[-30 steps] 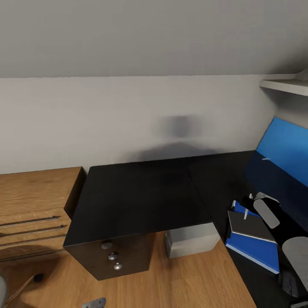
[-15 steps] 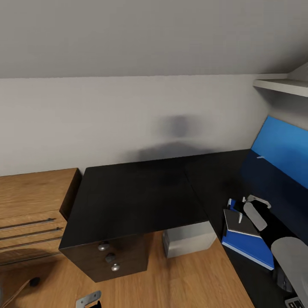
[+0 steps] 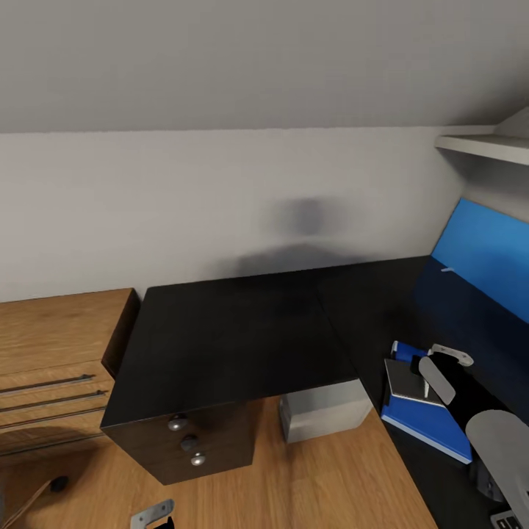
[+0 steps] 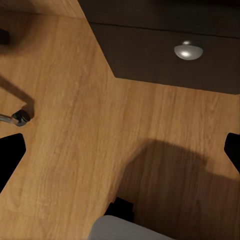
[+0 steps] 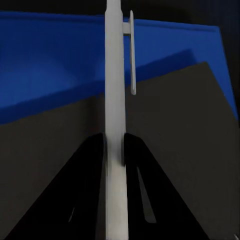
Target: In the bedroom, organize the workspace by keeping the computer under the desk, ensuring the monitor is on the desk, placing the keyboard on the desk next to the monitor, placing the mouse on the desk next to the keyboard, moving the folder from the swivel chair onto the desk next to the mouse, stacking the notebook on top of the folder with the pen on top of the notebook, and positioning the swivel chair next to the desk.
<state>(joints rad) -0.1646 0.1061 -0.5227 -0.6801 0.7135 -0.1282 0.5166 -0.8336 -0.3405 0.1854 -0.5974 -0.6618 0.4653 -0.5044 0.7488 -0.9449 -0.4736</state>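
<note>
Right wrist view: white pen (image 5: 115, 100) clamped between the two dark fingers (image 5: 90, 165) of the right gripper (image 5: 114, 150), held over the dark grey notebook (image 5: 190, 150), blue folder (image 5: 50, 60) beneath and beyond it. Head view: same stack at the right edge of the black desk (image 3: 235, 338), notebook (image 3: 402, 378) on folder (image 3: 430, 426), right gripper (image 3: 425, 371) just above, blue monitor screen (image 3: 488, 257) behind. Grey computer case (image 3: 323, 411) on the floor under the desk. Left wrist view: wood floor (image 4: 75, 125), drawer knob (image 4: 188, 50); left gripper's dark fingertips (image 4: 10, 155) spread wide at both edges, nothing between.
</note>
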